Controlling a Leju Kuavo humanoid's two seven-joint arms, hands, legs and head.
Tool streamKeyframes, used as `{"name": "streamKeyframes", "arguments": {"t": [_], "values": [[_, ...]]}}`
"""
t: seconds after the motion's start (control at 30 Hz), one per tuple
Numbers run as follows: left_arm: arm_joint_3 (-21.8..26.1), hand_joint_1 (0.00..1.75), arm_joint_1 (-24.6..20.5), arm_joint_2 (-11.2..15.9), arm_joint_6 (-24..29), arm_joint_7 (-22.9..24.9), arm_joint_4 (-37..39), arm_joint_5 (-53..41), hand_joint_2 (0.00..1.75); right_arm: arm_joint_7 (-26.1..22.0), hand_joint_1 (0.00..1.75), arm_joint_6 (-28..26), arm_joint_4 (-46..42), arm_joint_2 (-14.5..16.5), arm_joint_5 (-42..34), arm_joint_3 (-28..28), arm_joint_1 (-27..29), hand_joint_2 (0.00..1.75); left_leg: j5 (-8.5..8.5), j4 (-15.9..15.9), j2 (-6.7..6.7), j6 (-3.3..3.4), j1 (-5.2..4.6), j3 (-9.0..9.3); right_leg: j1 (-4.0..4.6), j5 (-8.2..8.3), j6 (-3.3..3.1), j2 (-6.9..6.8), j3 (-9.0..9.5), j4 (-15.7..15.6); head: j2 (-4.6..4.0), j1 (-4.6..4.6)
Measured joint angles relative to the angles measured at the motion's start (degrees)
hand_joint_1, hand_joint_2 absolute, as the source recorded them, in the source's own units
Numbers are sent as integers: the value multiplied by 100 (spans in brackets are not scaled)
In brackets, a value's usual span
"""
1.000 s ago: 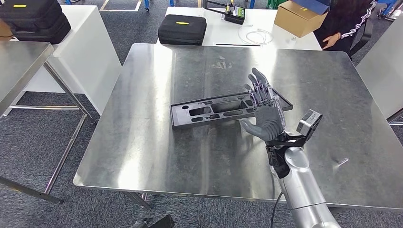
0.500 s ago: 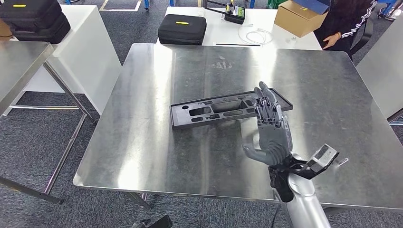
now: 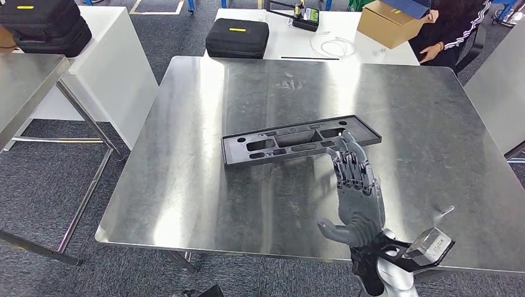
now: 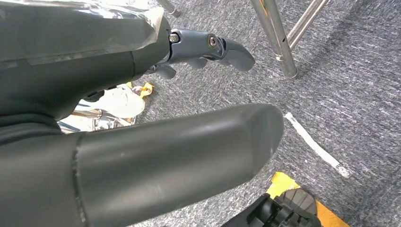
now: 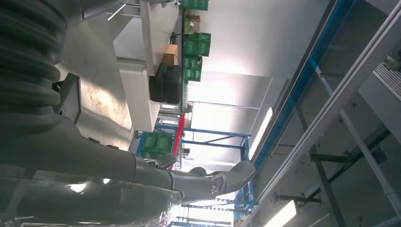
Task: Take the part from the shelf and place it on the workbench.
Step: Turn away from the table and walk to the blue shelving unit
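Over on the left a second steel table juts in, and a white cabinet carries a black case — none of it in play. Down below, the left hand hangs by the robot's side over grey carpet, fingers open and nearly straight with nothing in them that I can see.

Now the middle: the part, a long black plastic tray with cut-outs, lies flat on the steel workbench, a little skewed, well in from every edge. That looks like a finished placement to me — flat, settled, nothing propping it.

Just to its right and nearer the robot, the right hand is up off the surface, palm raised, fingers straight and spread, thumb out, holding nothing. Its fingertips sit just beside the tray's near right end; whether they brush it I cannot say.

Far right, a person sits by a cardboard box on the white table behind.

My read: released, with only the arm left to clear.
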Motion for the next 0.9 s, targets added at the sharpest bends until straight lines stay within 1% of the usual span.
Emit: {"name": "streamKeyframes", "arguments": {"t": [0.1, 0.2, 0.27, 0.3, 0.33, 0.37, 0.43, 0.47, 0.5, 0.53, 0.57, 0.6, 0.63, 0.67, 0.73, 0.77, 0.8, 0.83, 0.87, 0.9], "values": [[30, 0, 36, 9, 4, -11, -31, -32, 0, -1, 0, 104, -116, 117, 10, -119, 138, 175, -15, 20, 1, 22, -9, -8, -14, -2, 7, 2, 1, 0, 1, 1], [69, 0, 69, 12, 16, -4, -65, -41, 0, 20, 0, 198, -172, 254, 24, -204, 193, 175, -25, 43, 1, 58, -22, -14, -32, 2, 35, 2, 15, -10, 2, 0], [97, 0, 78, 2, 27, 3, -84, -52, 0, 48, 0, 246, -175, 329, 28, -239, 195, 175, 18, -9, 10, 103, -3, 20, -23, 5, 67, 0, 30, -19, 2, -2], [116, 0, 80, -9, 39, 6, -96, -64, 0, 57, 0, 269, -170, 354, 29, -254, 187, 175, 51, -52, 17, 132, 21, 46, -17, -36, 77, -3, 6, 37, 2, 4], [139, 0, 81, -22, 53, 8, -108, -77, 0, 63, 0, 289, -160, 373, 29, -270, 171, 175, 82, -95, 26, 157, 48, 70, -9, -129, 76, -6, -71, 205, 1, 13], [163, 0, 84, -36, 66, 10, -119, -91, 0, 72, 0, 302, -144, 382, 28, -283, 153, 175, 100, -117, 34, 169, 67, 81, -15, -276, 66, -9, -213, 506, 1, 21], [211, 0, 96, -54, 84, 9, -125, -111, 0, 90, 0, 313, -100, 394, 23, -296, 123, 175, 107, -124, 39, 179, 77, 73, -17, -591, 64, -10, -571, 1295, 1, 33], [234, 0, 107, -59, 90, 8, -125, -118, 0, 101, 0, 314, -77, 396, 22, -298, 118, 175, 107, -123, 40, 175, 81, 70, -27, -668, 87, -11, -682, 1552, 1, 32], [257, 0, 118, -62, 95, 7, -125, -122, 0, 107, 0, 314, -57, 397, 21, -300, 112, 175, 105, -119, 39, 168, 90, 71, -39, -658, 128, -14, -686, 1594, 2, 32], [281, 0, 128, -66, 99, 4, -127, -127, 0, 119, 0, 314, -39, 399, 19, -301, 99, 175, 102, -113, 35, 150, 104, 76, -55, -554, 187, -18, -561, 1377, 2, 32], [301, 0, 135, -70, 105, 2, -133, -134, 0, 134, 0, 313, -26, 402, 18, -301, 79, 175, 92, -100, 30, 124, 119, 81, -74, -399, 250, -25, -342, 974, 2, 32], [320, 0, 139, -74, 110, 1, -143, -141, 0, 148, 0, 312, -12, 405, 16, -301, 54, 175, 75, -76, 25, 83, 121, 78, -83, -274, 289, -28, -113, 559, 1, 32], [338, 0, 140, -78, 116, -2, -155, -149, 0, 164, 0, 312, 0, 413, 14, -300, 31, 175, 58, -49, 22, 39, 117, 71, -82, -174, 287, -21, 68, 221, 1, 31], [355, 0, 140, -80, 125, -5, -164, -155, 0, 177, 0, 311, 13, 421, 12, -300, 13, 175, 50, -30, 19, -3, 107, 59, -73, -132, 251, -13, 162, 44, 0, 30], [391, 0, 145, -86, 138, -11, -175, -170, 0, 190, 0, 311, 43, 435, 7, -305, -9, 175, 58, -21, 17, -69, 103, 41, -45, -120, 130, 9, 171, 10, 0, 26], [407, 0, 148, -88, 145, -14, -182, -182, 0, 192, 0, 311, 60, 435, 6, -309, -22, 175, 53, -20, 17, -100, 116, 36, -54, -112, 78, 8, 162, 16, 1, 26], [422, 0, 150, -91, 152, -15, -191, -193, 0, 191, 0, 311, 76, 436, 6, -310, -40, 175, 0, 34, 21, -125, 130, 12, -65, -103, 26, 7, 157, 14, 1, 26], [436, 0, 150, -94, 159, -15, -200, -202, 0, 191, 0, 311, 91, 436, 10, -311, -61, 175, -121, 194, 25, -148, 141, -55, -78, -92, -28, 4, 152, 7, 1, 25], [450, 0, 150, -97, 164, -15, -208, -208, 0, 190, 0, 310, 111, 436, 16, -311, -79, 175, -307, 485, 29, -168, 149, -183, -85, -82, -75, -3, 144, 3, 1, 24], [461, 0, 153, -98, 169, -15, -211, -210, 0, 190, 0, 306, 129, 436, 24, -310, -90, 175, -523, 880, 33, -181, 149, -360, -74, -75, -110, -11, 129, 4, 0, 23]]}}
